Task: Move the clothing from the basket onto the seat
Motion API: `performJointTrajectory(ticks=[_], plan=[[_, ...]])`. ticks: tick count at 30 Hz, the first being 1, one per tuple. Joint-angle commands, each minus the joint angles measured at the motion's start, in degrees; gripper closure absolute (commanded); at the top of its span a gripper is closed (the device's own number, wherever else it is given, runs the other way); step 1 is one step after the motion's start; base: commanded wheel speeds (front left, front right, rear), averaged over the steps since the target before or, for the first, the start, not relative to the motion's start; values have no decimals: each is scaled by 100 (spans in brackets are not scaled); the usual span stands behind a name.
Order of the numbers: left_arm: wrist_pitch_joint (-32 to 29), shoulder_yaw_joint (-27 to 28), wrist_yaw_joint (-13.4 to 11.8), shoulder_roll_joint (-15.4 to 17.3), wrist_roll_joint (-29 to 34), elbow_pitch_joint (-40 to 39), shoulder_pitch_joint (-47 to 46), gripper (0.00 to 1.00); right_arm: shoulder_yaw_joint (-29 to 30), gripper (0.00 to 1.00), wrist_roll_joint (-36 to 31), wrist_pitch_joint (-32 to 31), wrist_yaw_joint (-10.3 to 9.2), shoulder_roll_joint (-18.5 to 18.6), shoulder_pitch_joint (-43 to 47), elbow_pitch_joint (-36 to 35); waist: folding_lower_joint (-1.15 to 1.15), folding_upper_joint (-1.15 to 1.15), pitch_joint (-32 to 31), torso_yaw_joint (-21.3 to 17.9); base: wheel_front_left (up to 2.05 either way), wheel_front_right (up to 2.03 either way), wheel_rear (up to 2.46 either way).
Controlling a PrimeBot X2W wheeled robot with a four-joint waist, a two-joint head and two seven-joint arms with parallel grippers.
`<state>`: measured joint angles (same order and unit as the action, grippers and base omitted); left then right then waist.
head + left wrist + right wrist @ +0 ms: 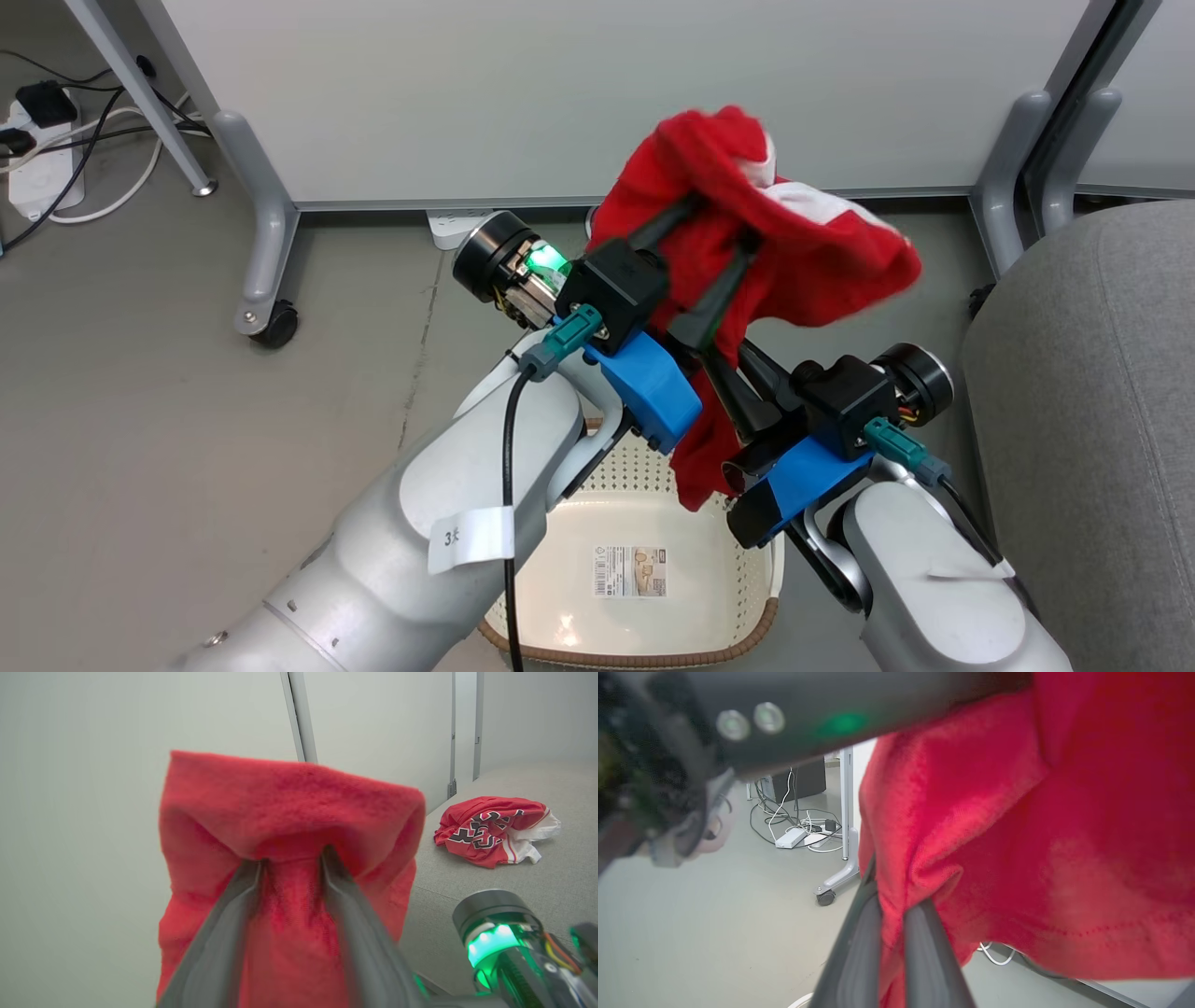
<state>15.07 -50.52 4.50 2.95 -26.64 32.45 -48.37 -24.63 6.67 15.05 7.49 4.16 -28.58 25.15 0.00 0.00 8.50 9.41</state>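
A plain red garment (803,252) with a white patch hangs in the air above the basket (752,583), which holds no clothing. My left gripper (719,224) points up into the garment with its fingers parted and the cloth (289,798) draped over their tips. Just below it, my right gripper (724,373) is shut on a lower fold of the same garment (1017,835), pinched between its fingers (854,952). A red jersey (490,828) with black-and-white lettering lies crumpled on the grey seat (537,882). That seat (1102,373) stands right of the basket.
A white partition on grey castor legs (266,233) stands behind the basket. A power strip with cables (42,149) lies on the floor at the far left, another (448,229) under the partition. Grey floor lies left of the basket.
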Motion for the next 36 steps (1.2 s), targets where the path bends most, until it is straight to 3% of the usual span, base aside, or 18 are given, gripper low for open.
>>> performJointTrajectory(ticks=[1,16,36], plan=[[15,17,-33,-10,43,-10,-67,0,-8,100,43,19,1,22,-85,2,0,0,-3,-7,0,0,0],[15,123,-64,11,258,-28,14,0,146,100,65,19,1,81,-32,-183,0,0,123,-413,0,0,0],[15,166,0,110,639,-258,352,0,1285,100,-31,19,1,546,214,-954,0,0,639,-2012,0,0,0]])
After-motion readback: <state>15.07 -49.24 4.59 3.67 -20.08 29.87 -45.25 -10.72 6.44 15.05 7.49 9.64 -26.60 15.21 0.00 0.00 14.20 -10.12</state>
